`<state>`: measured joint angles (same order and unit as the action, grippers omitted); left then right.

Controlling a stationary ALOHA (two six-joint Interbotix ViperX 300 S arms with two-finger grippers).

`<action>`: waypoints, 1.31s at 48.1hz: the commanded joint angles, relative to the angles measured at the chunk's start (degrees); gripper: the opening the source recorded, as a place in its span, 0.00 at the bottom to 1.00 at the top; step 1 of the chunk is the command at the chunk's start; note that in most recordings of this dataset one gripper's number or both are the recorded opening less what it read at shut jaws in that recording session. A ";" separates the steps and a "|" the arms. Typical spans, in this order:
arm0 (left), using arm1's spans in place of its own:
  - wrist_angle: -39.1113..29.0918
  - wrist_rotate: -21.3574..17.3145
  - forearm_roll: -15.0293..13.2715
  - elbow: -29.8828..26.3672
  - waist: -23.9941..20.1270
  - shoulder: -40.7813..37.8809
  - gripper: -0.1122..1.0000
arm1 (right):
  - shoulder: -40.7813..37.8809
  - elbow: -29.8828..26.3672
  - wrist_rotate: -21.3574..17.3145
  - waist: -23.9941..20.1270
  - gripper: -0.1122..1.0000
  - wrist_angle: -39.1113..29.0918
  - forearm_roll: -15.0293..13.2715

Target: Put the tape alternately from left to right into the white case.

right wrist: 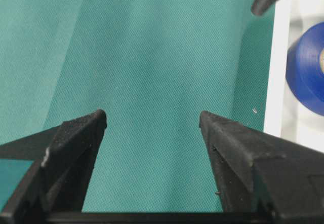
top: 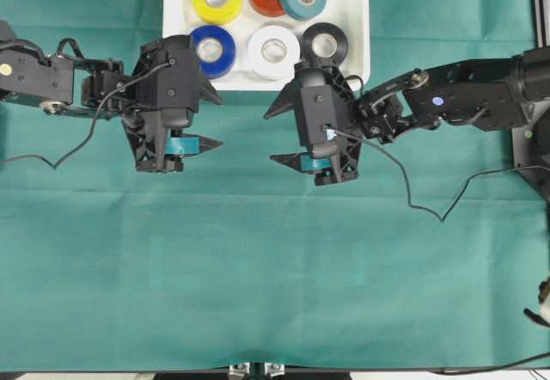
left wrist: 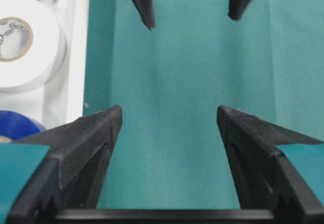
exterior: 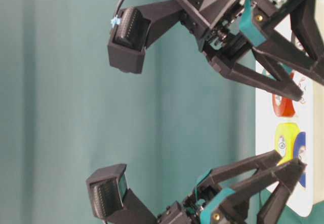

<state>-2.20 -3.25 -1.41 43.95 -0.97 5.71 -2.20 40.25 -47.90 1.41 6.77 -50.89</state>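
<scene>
Lying flat, six tape rolls [top: 273, 51] fill the white case [top: 352, 19]; both hands [top: 211, 119] gape empty.

two black grippers reach across the green cloth [exterior: 76, 107] toward the white case [exterior: 263, 133] at the right edge, one gripper [exterior: 298, 79] from the top and the other gripper [exterior: 288, 176] from the bottom, both with fingers spread and empty. in the case, a red-orange roll [exterior: 283, 105], a yellow roll [exterior: 284, 139] and part of a blue roll [exterior: 300, 155] show between them.

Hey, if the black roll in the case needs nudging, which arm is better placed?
Right. The open, empty right gripper sits right beside the black roll; the left gripper, also open, is by the blue roll at the row's other end.
</scene>
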 commanded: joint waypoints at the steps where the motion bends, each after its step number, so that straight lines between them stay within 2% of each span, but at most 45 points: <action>1: -0.26 0.18 -0.09 -0.18 0.53 2.02 0.94 | 2.99 0.18 -0.09 -0.18 0.82 0.26 0.09; 23: -0.62 4.83 -0.09 5.54 2.02 8.88 0.94 | 9.84 4.66 -0.09 -0.18 0.82 -0.18 0.09; 39: -0.09 4.39 -0.09 9.67 2.02 14.24 0.94 | 13.27 6.50 -0.18 -0.18 0.83 -5.45 0.09; 63: 0.09 4.57 -0.09 15.03 2.02 23.03 0.94 | 18.28 10.28 -0.18 -0.18 0.82 -5.62 0.09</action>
<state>-2.55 1.32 -1.41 58.97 0.79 26.89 13.97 50.71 -47.99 1.32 0.79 -50.89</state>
